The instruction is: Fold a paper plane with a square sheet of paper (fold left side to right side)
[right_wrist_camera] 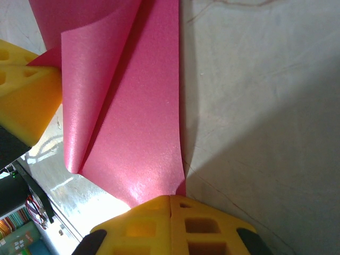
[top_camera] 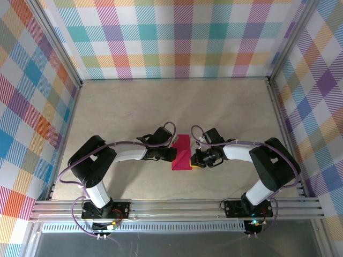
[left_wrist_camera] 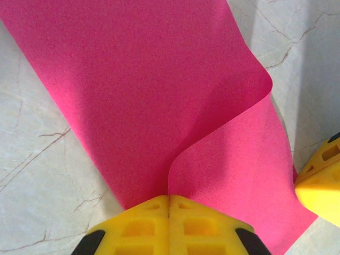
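Observation:
The square sheet of paper [top_camera: 181, 152] is magenta-pink and lies mid-table between the two arms, its left part lifted and curled over towards the right [left_wrist_camera: 159, 79]. My left gripper [top_camera: 172, 154] is shut on the lifted edge, which runs straight into the seam of its yellow fingertips [left_wrist_camera: 169, 197]. In the right wrist view the pink corner sits wedged in the left fingers [right_wrist_camera: 32, 95]. My right gripper [top_camera: 196, 159] is shut, its tips [right_wrist_camera: 170, 197] resting on the sheet's near right corner [right_wrist_camera: 138, 122]. Its fingers [left_wrist_camera: 319, 180] show beside the sheet. The paper plane is out of view.
The pale marbled table [top_camera: 161, 107] stretches bare behind the paper. Checked walls [top_camera: 182, 37] close the back and both sides. An aluminium rail [top_camera: 171, 206] runs along the near edge by the arm bases.

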`<move>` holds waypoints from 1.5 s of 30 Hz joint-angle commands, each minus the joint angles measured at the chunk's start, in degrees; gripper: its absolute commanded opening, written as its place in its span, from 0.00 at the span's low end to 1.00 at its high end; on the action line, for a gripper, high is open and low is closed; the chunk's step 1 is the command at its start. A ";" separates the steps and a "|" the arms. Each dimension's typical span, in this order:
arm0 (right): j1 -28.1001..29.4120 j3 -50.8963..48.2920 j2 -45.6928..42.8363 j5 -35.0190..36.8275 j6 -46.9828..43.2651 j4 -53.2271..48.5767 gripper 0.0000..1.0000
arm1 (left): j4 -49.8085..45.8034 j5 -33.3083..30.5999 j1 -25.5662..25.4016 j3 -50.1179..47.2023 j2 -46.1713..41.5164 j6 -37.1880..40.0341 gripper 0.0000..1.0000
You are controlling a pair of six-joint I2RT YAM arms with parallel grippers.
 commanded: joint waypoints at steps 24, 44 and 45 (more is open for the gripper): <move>2.59 7.16 3.26 -2.92 4.43 11.06 0.01 | -1.08 -1.65 0.62 -0.55 1.08 1.11 0.00; 3.61 7.70 7.50 0.56 3.09 8.27 0.00 | -0.98 -2.80 0.52 -0.90 1.06 1.06 0.00; 3.61 7.69 7.52 0.71 2.91 8.01 0.00 | -1.02 -2.89 0.53 -0.92 1.07 1.03 0.00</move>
